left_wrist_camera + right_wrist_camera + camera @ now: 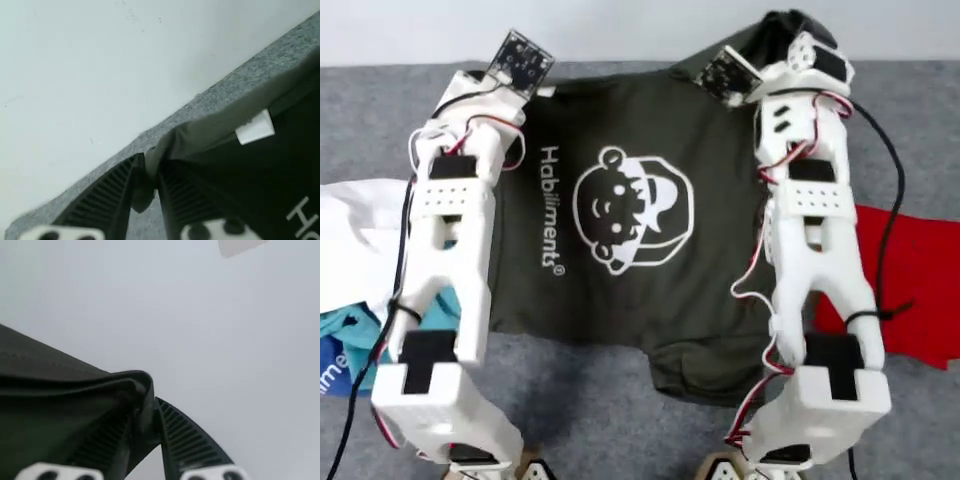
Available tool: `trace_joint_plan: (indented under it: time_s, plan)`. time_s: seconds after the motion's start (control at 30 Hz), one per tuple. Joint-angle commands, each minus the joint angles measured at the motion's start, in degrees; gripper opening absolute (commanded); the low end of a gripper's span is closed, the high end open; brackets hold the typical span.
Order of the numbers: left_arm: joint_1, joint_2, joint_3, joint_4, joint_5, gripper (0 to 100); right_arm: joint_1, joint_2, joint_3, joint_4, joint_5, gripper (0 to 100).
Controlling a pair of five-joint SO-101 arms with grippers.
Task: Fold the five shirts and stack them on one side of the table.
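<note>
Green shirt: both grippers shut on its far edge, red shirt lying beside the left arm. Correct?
Not quite. The red shirt lies beside the right arm, not the left, as the high view shows. The rest holds: the left gripper and the right gripper are both shut on the far edge of the green shirt.

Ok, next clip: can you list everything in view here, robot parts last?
green shirt: one, dark green with white print, spread across the table's middle
side-seam label: one, white, at the green shirt's far edge
white garment: one, white, crumpled at the left edge
teal garment: one, teal, beside the white one
red garment: one, red, right edge
table: one, grey
left gripper: one, black fingers, shut on the green shirt
right gripper: one, black fingers, shut on the green shirt
</note>
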Motion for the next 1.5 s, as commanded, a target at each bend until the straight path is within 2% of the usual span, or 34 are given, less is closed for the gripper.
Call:
trace_joint_plan:
  time_s: [0.0, 0.1, 0.23, 0.5, 0.67, 0.8, 0.97, 1.13, 1.27, 1.47]
  plan:
    - [-0.09, 1.05, -4.79, -1.41, -0.62, 2, -0.66, -0.4, -4.66, -1.45, 0.62, 0.9]
    - [-0.18, 1.05, -4.7, 0.35, -0.62, 2, -0.92, -0.75, -4.31, 1.54, 0.62, 0.9]
    - [0.18, -0.18, -4.88, 10.64, -0.7, 2, -0.92, -4.0, -4.13, 11.82, 0.35, 0.9]
    - [0.26, -4.13, -4.88, 30.51, -3.96, 2, -0.75, -12.44, -4.13, 40.75, -2.9, 0.9]
    - [0.26, -6.33, -4.88, 39.74, -4.48, 2, -1.1, -17.89, -4.13, 59.21, -3.69, 0.9]
    - [0.0, -6.42, -4.7, 47.03, -8.7, 2, -1.01, -21.14, -4.13, 72.66, -7.47, 0.9]
    - [0.18, -6.15, -4.62, 57.93, -13.01, 2, -1.01, -23.96, -4.13, 88.13, -7.74, 0.9]
    - [-0.26, -5.98, -4.26, 62.15, -14.42, 2, -1.1, -25.63, -4.13, 102.11, -7.91, 0.9]
    - [-0.53, -4.31, -2.86, 64.97, -15.74, 2, -1.1, -25.71, -4.4, 112.13, -12.75, 0.9]
    - [-0.53, -1.76, -2.68, 70.07, -15.56, 2, -0.48, -30.9, 1.93, 113.19, -15.12, 0.9]
